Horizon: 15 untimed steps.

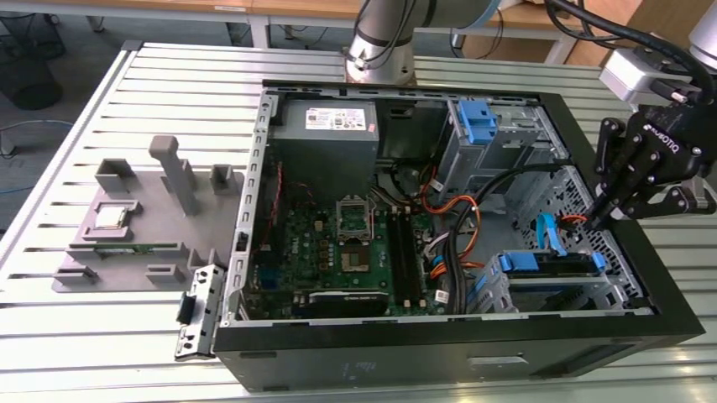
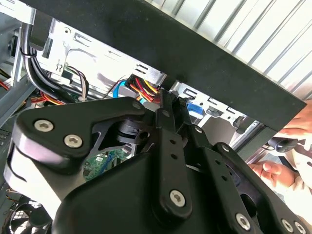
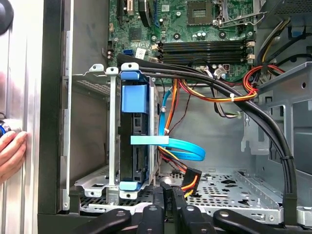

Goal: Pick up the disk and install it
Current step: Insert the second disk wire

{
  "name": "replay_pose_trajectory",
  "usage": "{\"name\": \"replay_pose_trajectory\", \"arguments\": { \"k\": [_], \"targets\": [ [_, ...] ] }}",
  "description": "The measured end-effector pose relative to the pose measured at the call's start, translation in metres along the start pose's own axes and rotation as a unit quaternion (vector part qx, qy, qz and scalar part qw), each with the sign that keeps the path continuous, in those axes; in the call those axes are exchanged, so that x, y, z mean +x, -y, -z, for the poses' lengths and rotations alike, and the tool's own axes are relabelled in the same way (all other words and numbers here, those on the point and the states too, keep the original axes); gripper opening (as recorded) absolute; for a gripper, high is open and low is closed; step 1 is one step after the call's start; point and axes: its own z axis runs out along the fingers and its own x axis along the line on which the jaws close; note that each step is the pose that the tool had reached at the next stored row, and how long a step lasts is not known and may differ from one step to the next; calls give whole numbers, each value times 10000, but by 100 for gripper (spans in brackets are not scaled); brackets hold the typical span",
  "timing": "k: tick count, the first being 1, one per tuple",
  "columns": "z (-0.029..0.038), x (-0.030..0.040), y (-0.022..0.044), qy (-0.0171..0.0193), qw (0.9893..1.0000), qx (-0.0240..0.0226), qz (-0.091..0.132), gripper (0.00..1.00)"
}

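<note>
Grey plastic holder (image 1: 123,243) far on the exterior view's left, resting on the ribbed metal table (image 1: 67,336), with a small silver chip (image 1: 110,218) on top. Next to that, a big black computer case (image 1: 448,361), lying open. Inside, a green board (image 1: 325,252), then bundles of black, red and orange wires. Further along, an empty blue bracket (image 1: 476,122) at the far end of the case. Nearer the front, the disk (image 1: 546,263) in its blue frame, already sitting in the metal bay inside the case, seen on its edge in the first wrist view (image 3: 138,146). Last, at the exterior view's right, the gripper (image 1: 596,222), over the case's side wall, just beside the bay, not touching the disk. Fingers (image 3: 161,195) nearly together, with a cable between them. Beside the case wall in the first wrist view, a person's hand (image 3: 10,151).
</note>
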Motion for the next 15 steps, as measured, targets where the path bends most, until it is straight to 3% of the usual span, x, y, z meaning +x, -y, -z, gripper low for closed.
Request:
{"name": "replay_pose_trajectory", "arguments": {
  "k": [7,15],
  "targets": [
    [-1,-1,-1,-2,10000,0,0,18],
    [-7,3,-124,1,10000,70,-8,18]
  ]
}}
